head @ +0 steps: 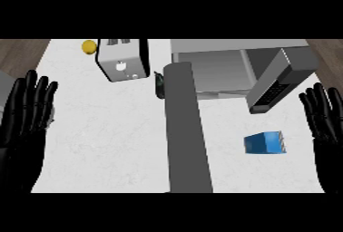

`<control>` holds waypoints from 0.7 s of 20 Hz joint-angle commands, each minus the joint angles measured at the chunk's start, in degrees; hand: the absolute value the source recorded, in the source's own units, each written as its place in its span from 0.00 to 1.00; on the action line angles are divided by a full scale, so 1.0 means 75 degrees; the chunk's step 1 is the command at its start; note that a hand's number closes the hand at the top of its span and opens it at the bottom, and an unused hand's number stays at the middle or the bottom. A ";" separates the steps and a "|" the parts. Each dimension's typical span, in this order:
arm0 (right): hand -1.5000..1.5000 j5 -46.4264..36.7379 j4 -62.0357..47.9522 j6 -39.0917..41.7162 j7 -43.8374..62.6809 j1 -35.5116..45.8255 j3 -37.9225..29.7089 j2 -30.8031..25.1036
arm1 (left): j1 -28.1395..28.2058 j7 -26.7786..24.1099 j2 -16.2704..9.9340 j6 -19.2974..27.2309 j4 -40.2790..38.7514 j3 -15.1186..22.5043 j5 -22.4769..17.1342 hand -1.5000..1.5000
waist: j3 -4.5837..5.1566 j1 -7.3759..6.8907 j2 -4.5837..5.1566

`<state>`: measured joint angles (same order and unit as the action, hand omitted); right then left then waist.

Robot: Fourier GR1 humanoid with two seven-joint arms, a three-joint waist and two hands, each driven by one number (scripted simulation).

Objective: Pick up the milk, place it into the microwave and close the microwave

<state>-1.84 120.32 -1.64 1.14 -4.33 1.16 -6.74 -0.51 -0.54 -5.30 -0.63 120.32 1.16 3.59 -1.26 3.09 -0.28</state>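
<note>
A blue milk carton [266,143] lies on the white counter [107,136] at the right, in front of the microwave. The microwave [221,68] stands at the back right with its door [278,81] swung open straight toward the front from its left side. My right hand [323,113] rests open at the right edge, fingers up, to the right of the carton and apart from it. At the left edge my left hand [26,108] rests open, fingers up, far from the carton.
A silver toaster [122,59] stands at the back left with a yellow fruit [89,46] beside it. A grey vertical bar [188,131] runs down the middle of the view. A dark object [159,84] sits partly hidden behind its top.
</note>
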 commanded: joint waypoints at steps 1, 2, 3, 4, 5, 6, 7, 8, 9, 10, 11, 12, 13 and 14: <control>0.00 0.0604 0.0451 0.0409 -0.0551 -0.0798 -0.0368 -0.0105 | -0.0518 0.0529 -0.0014 0.0035 0.0162 0.0099 0.0064 0.00 | 0.0161 -0.0316 0.0023; 0.00 0.0834 0.0613 0.0590 -0.0619 -0.0685 -0.0364 -0.0143 | 0.0102 0.0051 0.0351 0.0183 0.0309 0.0602 0.0389 0.00 | 0.0163 -0.0347 0.0017; 0.00 0.1619 0.0857 0.1123 -0.0761 -0.0994 -0.0732 -0.0412 | -0.0164 0.0232 0.0137 0.0115 0.0170 0.0032 -0.0013 0.00 | 0.0161 -0.0307 0.0015; 0.00 0.1919 0.1176 0.1483 -0.1057 -0.1423 -0.0635 -0.0443 | 0.0067 -0.0251 0.0519 0.0386 -0.0036 0.0555 0.0512 0.00 | 0.0158 -0.0237 0.0004; 0.00 0.2570 0.1331 0.1846 -0.1178 -0.1349 -0.0966 -0.0640 | 0.0159 -0.0391 0.0596 0.0453 -0.0180 0.0594 0.0582 0.00 | 0.0155 -0.0194 -0.0002; 0.00 0.3097 0.1282 0.2257 -0.1367 -0.1367 -0.1377 -0.0924 | 0.0271 -0.0515 0.0503 0.0305 -0.0223 0.0358 0.0252 0.00 | 0.0156 -0.0212 0.0000; 0.00 0.2920 0.1432 0.2481 -0.1168 -0.1439 -0.0670 -0.0891 | 0.0665 0.0051 0.0687 0.1253 -0.0325 0.0362 -0.0541 0.00 | 0.0164 -0.0194 -0.0028; 0.00 0.3159 0.1485 0.2784 -0.1400 -0.1889 -0.0853 -0.0974 | 0.0675 0.0045 0.0691 0.1072 -0.0213 0.0064 -0.0705 0.00 | 0.0161 -0.0217 -0.0022; 0.00 0.3719 0.1720 0.3024 -0.1365 -0.2080 -0.1489 -0.1304 | 0.1063 0.0124 0.0694 0.1239 0.0052 0.0600 -0.0655 0.00 | 0.0158 -0.0207 -0.0041; 0.00 0.3878 0.2220 0.3134 -0.1419 -0.2711 -0.1433 -0.1136 | 0.1174 0.0037 0.0697 0.1430 0.0105 0.0720 -0.0648 0.00 | 0.0162 -0.0174 -0.0043; 0.00 0.3961 0.1882 0.3571 -0.1874 -0.2968 -0.1584 -0.1142 | 0.1135 0.0148 0.0699 0.1521 0.0152 0.0909 -0.0523 0.00 | 0.0157 -0.0231 -0.0017; 0.00 0.3993 0.2101 0.3521 -0.1730 -0.3006 -0.1689 -0.1114 | 0.1589 0.0191 0.0701 0.0947 0.0526 0.0523 -0.0869 0.00 | 0.0165 -0.0326 -0.0009; 0.00 0.3986 0.1706 0.3955 -0.2229 -0.3404 -0.1855 -0.1060 | 0.2260 -0.0728 0.0702 0.1057 0.0227 0.0796 -0.0937 0.00 | 0.0165 -0.0318 -0.0014; 0.00 0.3675 0.1691 0.4045 -0.2347 -0.3428 -0.1835 -0.0858 | 0.2156 -0.0252 0.0703 0.0924 0.0831 0.0739 -0.0924 0.00 | 0.0165 -0.0364 0.0002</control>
<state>24.44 132.95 22.87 -12.04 -24.51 -10.03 -13.96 10.19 -1.63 -0.43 6.90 122.48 5.83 -1.29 -0.07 1.04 -0.38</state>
